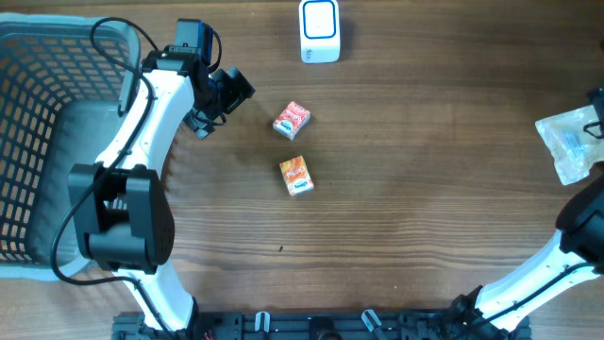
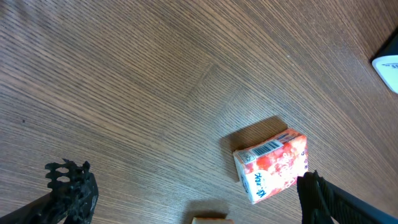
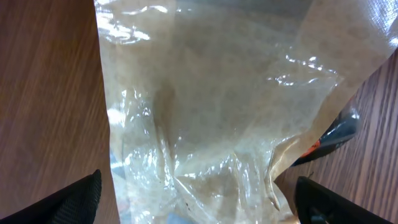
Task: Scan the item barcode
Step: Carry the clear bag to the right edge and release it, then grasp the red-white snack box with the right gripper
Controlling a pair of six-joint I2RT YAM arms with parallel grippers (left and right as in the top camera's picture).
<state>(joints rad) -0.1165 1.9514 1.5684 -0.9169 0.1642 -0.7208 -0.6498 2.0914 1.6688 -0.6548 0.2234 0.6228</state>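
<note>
The left fingers (image 2: 71, 190) are held open near the red carton (image 2: 273, 165); the right fingers (image 3: 78, 199) are spread wide, with the clear bag (image 3: 205, 112) between them.

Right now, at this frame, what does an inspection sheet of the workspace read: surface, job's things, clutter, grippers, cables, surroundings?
Surface: wooden table, brown grain, bare between the items.
Job's things: red carton, barcode side showing in the left wrist view; orange carton just below it in the overhead view, apart from it; white device at the far edge, likely the scanner.
Clutter: clear plastic bag at the right edge.
Grippers: left gripper open, empty, beside the red carton; right gripper open, fingers spread either side of the bag.
Cables: black cable looping from the left arm over the basket.
Surroundings: grey mesh basket at the left.
</note>
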